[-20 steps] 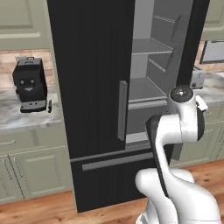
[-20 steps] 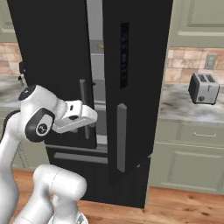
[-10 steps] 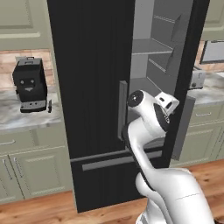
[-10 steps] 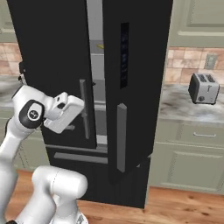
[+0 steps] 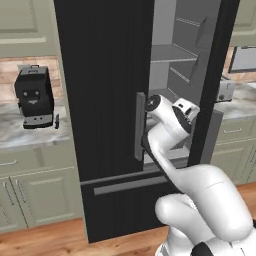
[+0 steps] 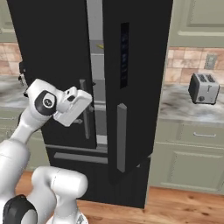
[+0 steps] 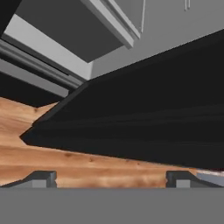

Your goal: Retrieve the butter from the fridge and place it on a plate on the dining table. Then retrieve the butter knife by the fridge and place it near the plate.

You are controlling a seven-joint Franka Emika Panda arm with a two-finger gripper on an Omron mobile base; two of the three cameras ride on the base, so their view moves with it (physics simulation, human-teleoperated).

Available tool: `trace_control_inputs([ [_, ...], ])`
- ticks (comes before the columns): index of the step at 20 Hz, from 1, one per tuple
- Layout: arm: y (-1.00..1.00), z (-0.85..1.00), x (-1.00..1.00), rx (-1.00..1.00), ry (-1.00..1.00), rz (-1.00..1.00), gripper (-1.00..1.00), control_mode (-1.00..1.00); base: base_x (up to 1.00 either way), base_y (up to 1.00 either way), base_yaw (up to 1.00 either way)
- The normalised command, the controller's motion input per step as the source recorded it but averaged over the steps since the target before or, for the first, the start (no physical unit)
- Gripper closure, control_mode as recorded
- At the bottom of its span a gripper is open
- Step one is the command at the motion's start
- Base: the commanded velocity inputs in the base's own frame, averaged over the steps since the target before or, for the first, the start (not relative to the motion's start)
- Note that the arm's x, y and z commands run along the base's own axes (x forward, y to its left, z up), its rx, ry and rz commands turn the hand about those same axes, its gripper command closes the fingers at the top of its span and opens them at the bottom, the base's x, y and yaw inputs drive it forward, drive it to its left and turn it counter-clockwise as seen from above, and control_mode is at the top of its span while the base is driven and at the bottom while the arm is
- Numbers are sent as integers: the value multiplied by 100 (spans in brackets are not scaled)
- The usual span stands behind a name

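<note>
Black fridge (image 5: 105, 100) door ajar; wide-open, empty pincer (image 7: 111, 177) beside it; coffee machine (image 5: 34, 97) and toaster (image 6: 204, 88) flank it.

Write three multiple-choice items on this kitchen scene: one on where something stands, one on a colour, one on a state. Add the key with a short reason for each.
1. Where does the coffee machine stand?
A. on the counter left of the fridge
B. on the floor
C. inside the fridge

2. What colour is the outside of the fridge doors?
A. white
B. black
C. pale green

3. How is the fridge's right door?
A. shut flush
C. removed
B. swung open

Key: 1 A, the left base view shows it on the marble counter beside the fridge. 2 B, both base views show black door fronts with grey handles. 3 B, the pale grey shelves show past the door's edge, and the gripper, jaws apart, holds nothing.
</note>
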Motion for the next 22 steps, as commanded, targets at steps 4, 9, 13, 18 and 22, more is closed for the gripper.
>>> trace_control_inputs([
  [4,-60,-22,51,0,1,2,-100,-100,0,0,0],
  [9,-28,-23,29,0,0,1,-100,-100,0,0,0],
  [13,-11,-13,20,0,0,0,-100,-100,0,0,0],
  [18,-30,-4,4,0,0,0,-100,-100,0,0,0],
  [22,-42,-7,0,-4,0,0,-100,-100,0,0,0],
])
